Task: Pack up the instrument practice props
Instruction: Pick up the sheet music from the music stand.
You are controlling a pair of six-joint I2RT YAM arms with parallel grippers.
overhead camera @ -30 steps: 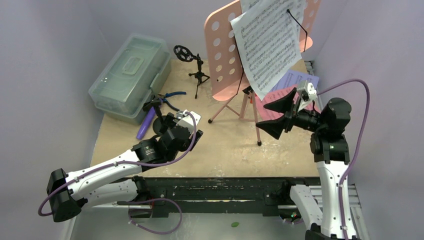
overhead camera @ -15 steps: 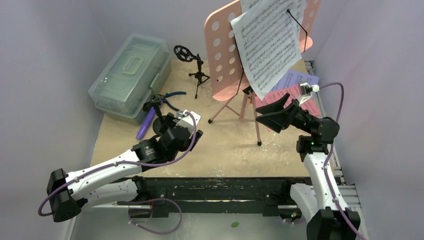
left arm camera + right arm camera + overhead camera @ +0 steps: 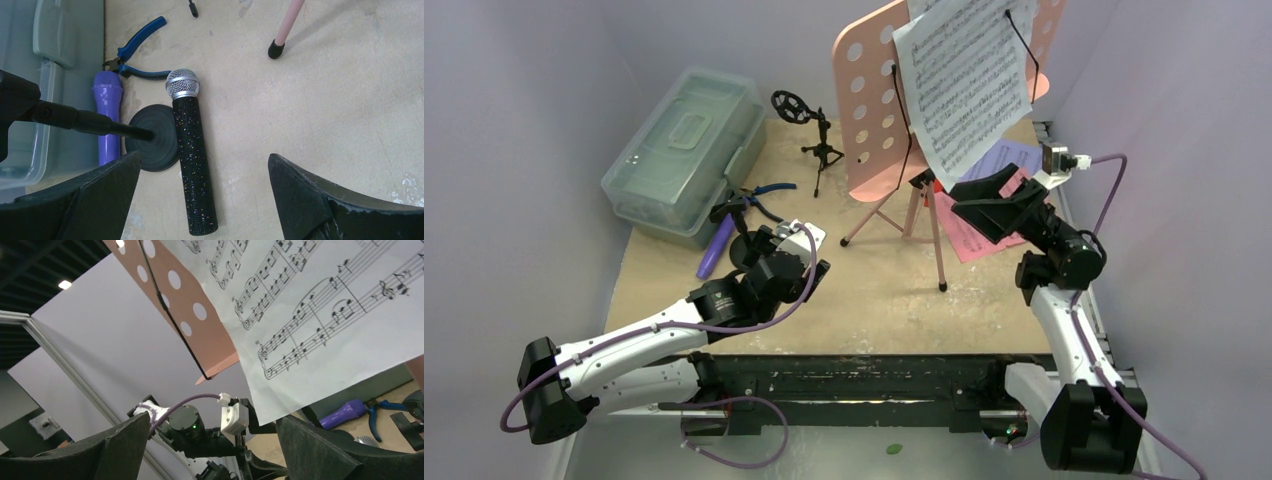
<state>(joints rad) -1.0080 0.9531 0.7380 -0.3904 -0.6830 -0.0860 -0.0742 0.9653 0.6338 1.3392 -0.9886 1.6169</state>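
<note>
Zero packed: every prop is out in the open, and nothing visible sits inside the case.
Case: clear greenish plastic case [image 3: 686,150] at the far left of the table [image 3: 874,300], lid down; it likely needs opening first.
Rack: pink perforated music rack [image 3: 876,180] upright on its tripod legs, mid-table, not folded.
Pages: white sheet-music page [image 3: 964,90] held on the rack; lilac page [image 3: 1016,152] and red page [image 3: 969,240] flat on the table at the right, partly hidden by the right arm.
Mics: purple microphone [image 3: 106,115] and black-silver microphone [image 3: 192,165] lying near the case, with a round-base mic stand [image 3: 152,137] between them; black mic tripod [image 3: 821,150] standing apart, farther back.
Stray: blue-handled pliers [image 3: 137,50] just beyond the mic heads.
Left hand [image 3: 204,165]: spread wide, empty, hovering over the black-silver microphone.
Right hand [image 3: 212,420]: spread wide, empty, aimed up at the white page's lower edge.
Left to do: all of it, by my reading.
</note>
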